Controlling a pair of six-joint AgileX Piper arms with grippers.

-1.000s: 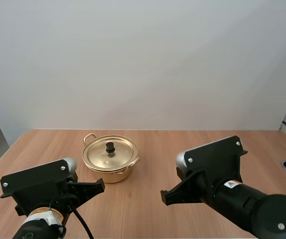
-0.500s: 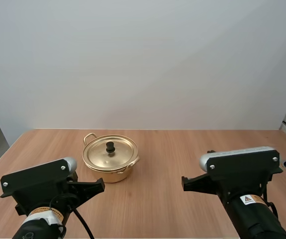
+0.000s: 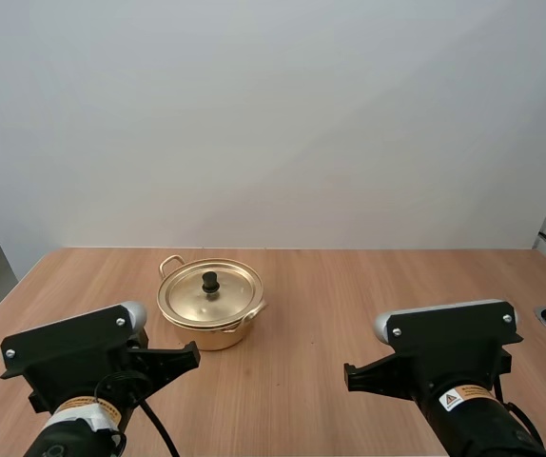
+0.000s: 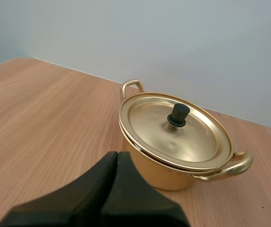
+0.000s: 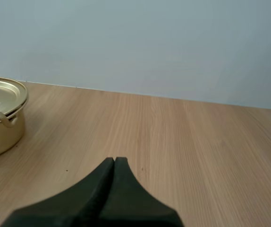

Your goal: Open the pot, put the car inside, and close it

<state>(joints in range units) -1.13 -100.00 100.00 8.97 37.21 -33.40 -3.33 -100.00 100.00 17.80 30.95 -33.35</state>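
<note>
Left gripper [image 4: 116, 155] is held clenched on nothing at lower left of the high view, near the pot [image 3: 212, 322] | right gripper [image 5: 114, 161] is held clenched, empty, at lower right, well apart from the pot | pot is set left of centre on the table [image 3: 349, 286], lid [image 3: 197, 297] seated.

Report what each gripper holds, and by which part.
Nothing is held. The left gripper and the right gripper are both shut on nothing. The lid sits on the pot.
</note>
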